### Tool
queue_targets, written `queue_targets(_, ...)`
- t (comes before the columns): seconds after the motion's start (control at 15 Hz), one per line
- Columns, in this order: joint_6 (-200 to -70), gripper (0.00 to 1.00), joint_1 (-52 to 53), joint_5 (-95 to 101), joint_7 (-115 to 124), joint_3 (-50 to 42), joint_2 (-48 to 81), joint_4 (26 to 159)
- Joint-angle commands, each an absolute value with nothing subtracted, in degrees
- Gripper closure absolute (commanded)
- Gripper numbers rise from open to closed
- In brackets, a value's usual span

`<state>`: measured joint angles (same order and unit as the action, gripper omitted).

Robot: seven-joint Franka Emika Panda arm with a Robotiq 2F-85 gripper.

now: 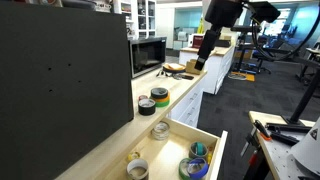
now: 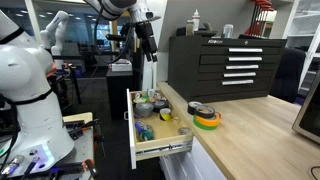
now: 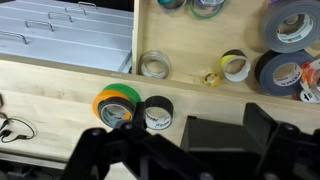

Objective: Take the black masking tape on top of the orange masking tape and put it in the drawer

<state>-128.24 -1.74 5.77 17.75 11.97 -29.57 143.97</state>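
One gripper [image 2: 149, 52], hung high above the open drawer [image 2: 166, 150] in both exterior views. Spread wide in the wrist view, with pale wood visible in the gap and nothing pinched.

Down in the drawer, among several other rolls, seemingly the black tape [image 3: 233, 65]: a small ring with a black rim and pale core, just beside a yellow scrap [image 3: 211, 78]. Well apart from a clear roll [image 3: 154, 65] near the counter-side wall. Flanked on the far side by big grey rolls [image 3: 283, 72]. Too small to call with certainty.

On the counter [image 3: 50, 80], close to the drawer's edge, the orange tape [image 3: 99, 100], lying flat. On top of it a green roll [image 3: 120, 97], shifted a little, leaving an orange crescent bare. Touching that stack, or nearly so, a dark roll [image 3: 158, 112] with a pale face, also flat on the wood. Whether hole or label at its centre, cannot tell.

Farther along the counter, a microwave [image 1: 148, 55]. Behind the tapes in an exterior view, a black tool chest [image 2: 225, 60] with silver handles, standing on the same counter.
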Motion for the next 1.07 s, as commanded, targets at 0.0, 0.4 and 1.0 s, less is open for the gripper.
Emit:
queue_targets(0.0,-128.0,0.0,-0.9,6.3,18.1,11.2,-29.5,143.8)
queue_targets(0.4,-129.2,0.0,-1.3,6.7,18.1,11.0,-29.1,143.9)
queue_targets(1.0,-131.9,0.0,-4.9,12.0,18.2,8.1,-19.8,139.3)
